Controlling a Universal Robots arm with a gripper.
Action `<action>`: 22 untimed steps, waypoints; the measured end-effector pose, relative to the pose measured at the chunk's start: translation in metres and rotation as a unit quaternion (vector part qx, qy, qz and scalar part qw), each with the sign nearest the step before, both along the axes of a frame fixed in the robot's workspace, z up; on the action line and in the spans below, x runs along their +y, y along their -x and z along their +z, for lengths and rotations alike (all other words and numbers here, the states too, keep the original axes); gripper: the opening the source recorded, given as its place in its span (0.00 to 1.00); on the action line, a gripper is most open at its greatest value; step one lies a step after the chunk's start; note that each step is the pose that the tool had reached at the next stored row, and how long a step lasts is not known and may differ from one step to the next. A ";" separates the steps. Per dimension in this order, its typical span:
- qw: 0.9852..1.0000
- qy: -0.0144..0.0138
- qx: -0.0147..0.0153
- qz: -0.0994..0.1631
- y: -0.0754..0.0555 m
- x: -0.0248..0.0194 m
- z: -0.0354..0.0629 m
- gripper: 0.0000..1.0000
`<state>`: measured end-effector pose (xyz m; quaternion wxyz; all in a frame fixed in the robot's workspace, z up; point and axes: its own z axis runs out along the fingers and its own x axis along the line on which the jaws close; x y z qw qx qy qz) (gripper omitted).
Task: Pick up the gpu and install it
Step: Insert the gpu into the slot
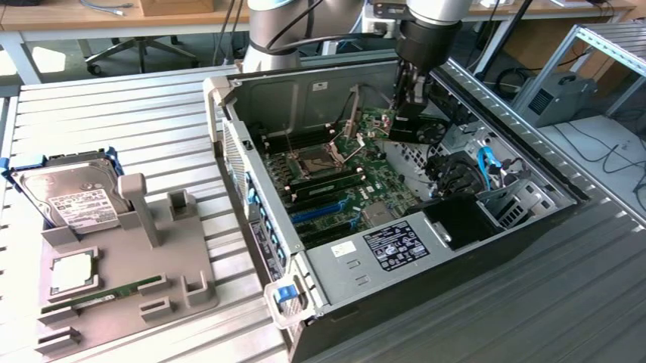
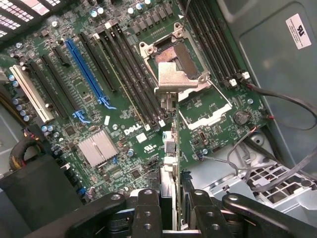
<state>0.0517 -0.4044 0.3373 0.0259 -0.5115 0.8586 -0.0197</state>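
The black two-fingered gripper (image 2: 172,201) pinches the thin flat black gpu card (image 2: 171,161) edge-on, jaws partly closed on it, above the green motherboard (image 1: 349,178), at one o'clock within the open grey computer case (image 1: 333,255) in the exterior view.

This is a robotics lab or workshop. An industrial robot arm (image 1: 293,23) stands over a table (image 1: 121,113) of ribbed aluminium profiles, where an open desktop computer case (image 1: 293,98) bares its motherboard (image 2: 124,134) beside a grey parts fixture (image 1: 121,265) carrying a hard drive (image 1: 71,193). Behind are wooden desks (image 1: 60,15), a wheeled office chair (image 1: 136,49), an aluminium frame (image 1: 610,38) at the exterior view's right and loose cables (image 1: 610,155) on the floor.
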 end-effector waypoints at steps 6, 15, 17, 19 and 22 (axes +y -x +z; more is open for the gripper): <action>1.000 0.000 0.000 0.015 0.000 0.0000 -0.0002 0.27; 0.999 0.001 0.000 0.032 0.000 0.0000 -0.0003 0.27; 0.999 0.001 0.000 0.036 0.000 0.0000 -0.0004 0.27; 0.999 0.001 0.000 0.042 0.000 0.0000 -0.0004 0.27; 0.999 0.001 0.000 0.049 0.000 0.0000 -0.0005 0.27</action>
